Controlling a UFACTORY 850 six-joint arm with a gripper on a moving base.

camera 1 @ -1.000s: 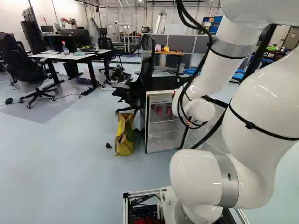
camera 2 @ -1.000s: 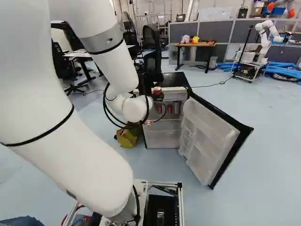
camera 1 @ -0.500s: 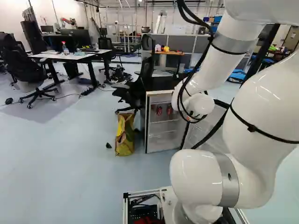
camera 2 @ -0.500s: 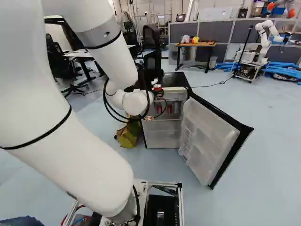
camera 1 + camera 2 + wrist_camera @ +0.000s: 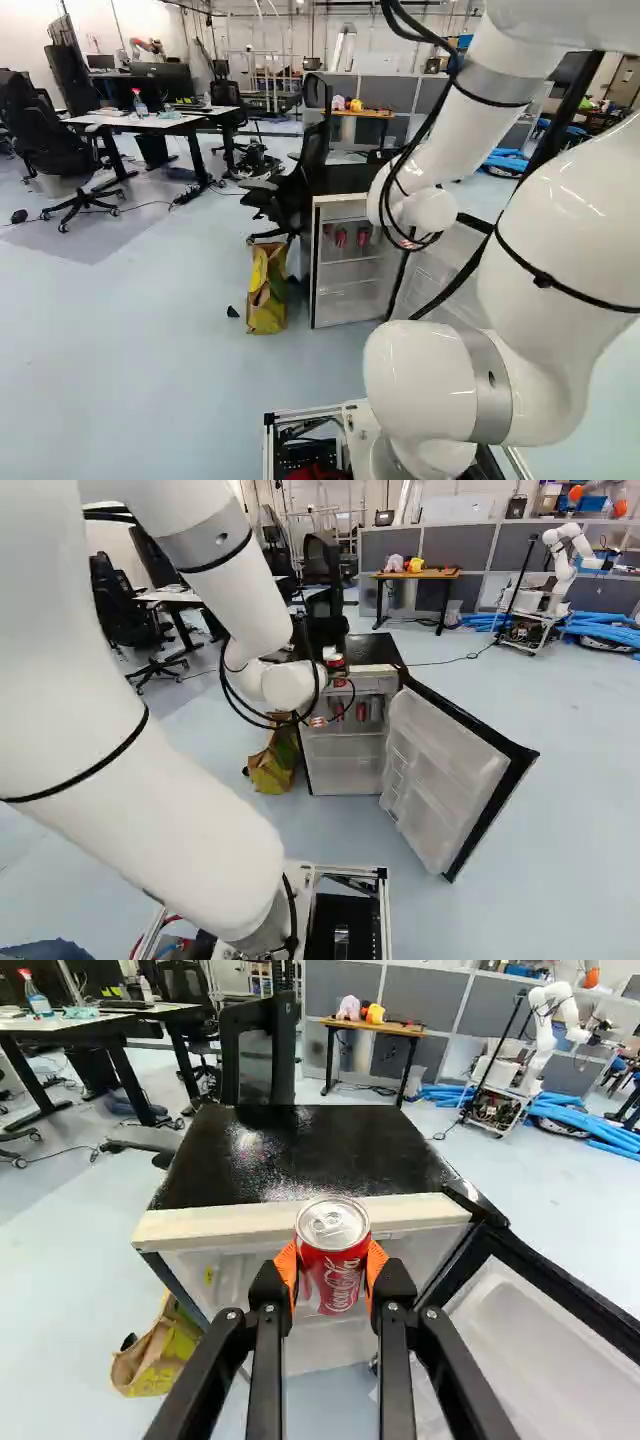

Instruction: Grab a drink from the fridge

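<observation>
The red can (image 5: 340, 1280) stands upright directly between the fingertips of the gripper (image 5: 332, 1263), so its long axis runs up and down, across the line of the squeeze. The gripper is clenched on it: one orange pad bears on each side, set apart by the can's width, and the lid shows above them. Being the only arm at work, it needs some further reach; the coming move, I judge, is up and forward over the fridge top.

Just beyond, the can overlaps the pale front edge of the fridge (image 5: 215, 1223), about midway between its front corners; whether they touch I cannot tell. Lifting a little first would guard against a knock there. The door (image 5: 447, 780) hangs open off the right front corner, best kept clear of. Deeper in, more cans (image 5: 361, 711) stand on a shelf below the top.
</observation>
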